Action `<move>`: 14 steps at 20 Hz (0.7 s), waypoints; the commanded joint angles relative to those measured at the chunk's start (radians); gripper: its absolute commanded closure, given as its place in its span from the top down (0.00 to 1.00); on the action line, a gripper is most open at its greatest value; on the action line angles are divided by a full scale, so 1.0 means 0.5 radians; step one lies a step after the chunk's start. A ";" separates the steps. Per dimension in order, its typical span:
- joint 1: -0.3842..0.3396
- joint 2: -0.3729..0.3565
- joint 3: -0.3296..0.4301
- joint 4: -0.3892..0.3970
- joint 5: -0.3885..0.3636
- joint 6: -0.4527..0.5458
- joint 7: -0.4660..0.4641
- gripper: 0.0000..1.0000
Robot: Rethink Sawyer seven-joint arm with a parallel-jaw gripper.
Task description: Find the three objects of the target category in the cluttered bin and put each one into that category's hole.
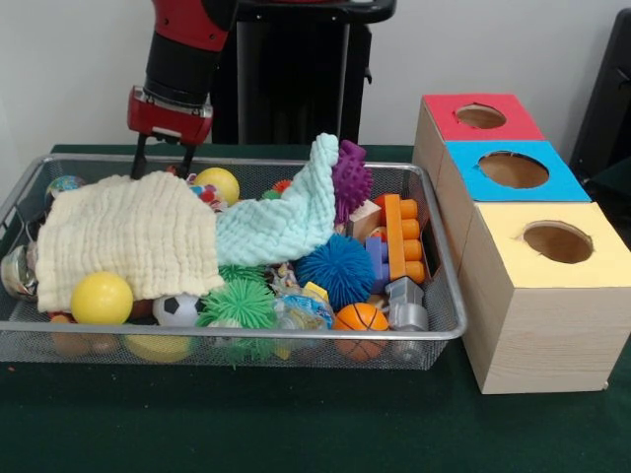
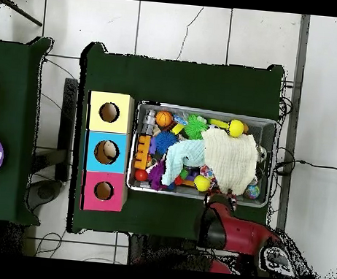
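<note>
The wire mesh bin (image 1: 246, 336) is full of toys and also shows in the overhead view (image 2: 203, 109). A cream cloth (image 1: 128, 232) and a mint cloth (image 1: 286, 219) cover much of them. My gripper (image 1: 163, 163) hangs open and empty over the bin's far left corner, its tips just above the cream cloth's back edge. The red-topped box's hole (image 1: 480, 116) is at the back right, and it shows in the overhead view (image 2: 104, 191). In the overhead view the red arm (image 2: 226, 224) partly hides the gripper.
Showing in the bin: two yellow balls (image 1: 102, 298) (image 1: 219, 183), a blue spiky ball (image 1: 335, 269), a green spiky ball (image 1: 240, 302), a purple spiky toy (image 1: 351, 180), a small basketball (image 1: 360, 317), an orange block (image 1: 404, 236). A blue-topped box (image 1: 513, 169) and a yellow-topped box (image 1: 557, 241) stand nearer than the red one.
</note>
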 commanded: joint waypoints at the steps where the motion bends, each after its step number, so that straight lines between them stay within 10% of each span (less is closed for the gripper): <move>1: -0.124 0.070 0.258 0.239 0.019 0.203 0.355 1.00; 14: -0.467 0.172 0.634 0.374 -0.024 0.188 0.361 1.00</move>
